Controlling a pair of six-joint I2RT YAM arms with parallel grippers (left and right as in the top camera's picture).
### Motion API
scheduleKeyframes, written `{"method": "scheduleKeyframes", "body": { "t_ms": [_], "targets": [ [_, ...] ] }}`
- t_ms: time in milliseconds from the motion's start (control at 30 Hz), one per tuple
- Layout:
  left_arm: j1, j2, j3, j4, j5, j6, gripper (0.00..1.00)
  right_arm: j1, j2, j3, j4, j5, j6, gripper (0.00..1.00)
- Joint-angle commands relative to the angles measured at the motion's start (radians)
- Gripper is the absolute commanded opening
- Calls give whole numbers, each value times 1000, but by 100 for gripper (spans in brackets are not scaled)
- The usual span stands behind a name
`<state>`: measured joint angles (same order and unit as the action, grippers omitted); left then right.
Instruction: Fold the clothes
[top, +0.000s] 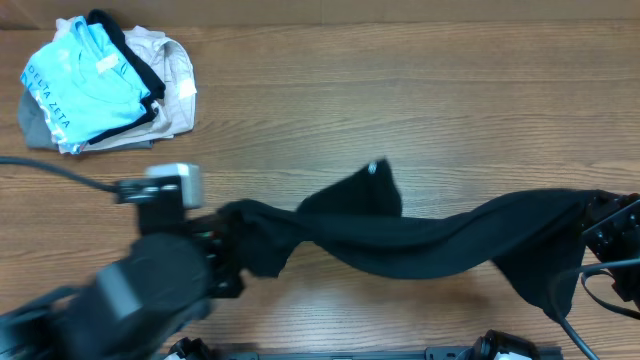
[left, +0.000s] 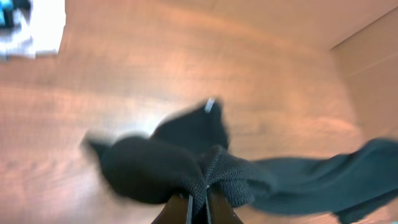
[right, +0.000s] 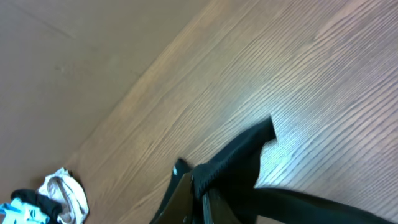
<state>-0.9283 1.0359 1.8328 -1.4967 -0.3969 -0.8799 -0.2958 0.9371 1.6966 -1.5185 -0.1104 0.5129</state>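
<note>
Found black T-shirt (top: 420, 245) stretched in a sagging rope across the worktop (top: 400, 90), left end effector (left: 199, 203) and right end effector (right: 198, 186) each clamped on a bunched end; judged light, limp and shapeless, best held at hem or shoulder corners.

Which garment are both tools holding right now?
The black T-shirt, stretched between the left tool and right tool. The light blue lettered shirt and beige garment lie piled at the far-left corner, ungripped.
</note>
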Motion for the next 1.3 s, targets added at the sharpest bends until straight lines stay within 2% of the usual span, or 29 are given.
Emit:
{"method": "scheduleKeyframes", "body": {
  "t_ms": [0,133,333,567,667,800,933,1100,1200,1267],
  "targets": [
    [-2,-10,144,3,-105,126,4,-6,10,23,5,-41,-44,4],
    [-2,-10,243,6,-230,175,4,-6,11,55,29,-42,-45,4],
    [-2,22,249,73,-360,179,4,-6,43,73,148,-42,-12,4],
    [23,183,249,196,-517,297,4,-5,229,73,305,-201,11,4],
    [123,308,249,277,-449,365,4,-5,338,73,385,-276,11,4],
    [337,505,251,451,-199,509,4,0,474,73,504,-325,12,4],
    [528,700,304,583,13,589,4,12,582,73,631,-380,27,4],
    [643,850,572,552,0,633,4,12,640,135,775,-503,117,4],
    [682,848,731,521,44,629,4,2,640,240,766,-513,117,4],
    [702,817,840,481,92,629,4,-12,640,348,700,-512,108,4]
  ]
}}
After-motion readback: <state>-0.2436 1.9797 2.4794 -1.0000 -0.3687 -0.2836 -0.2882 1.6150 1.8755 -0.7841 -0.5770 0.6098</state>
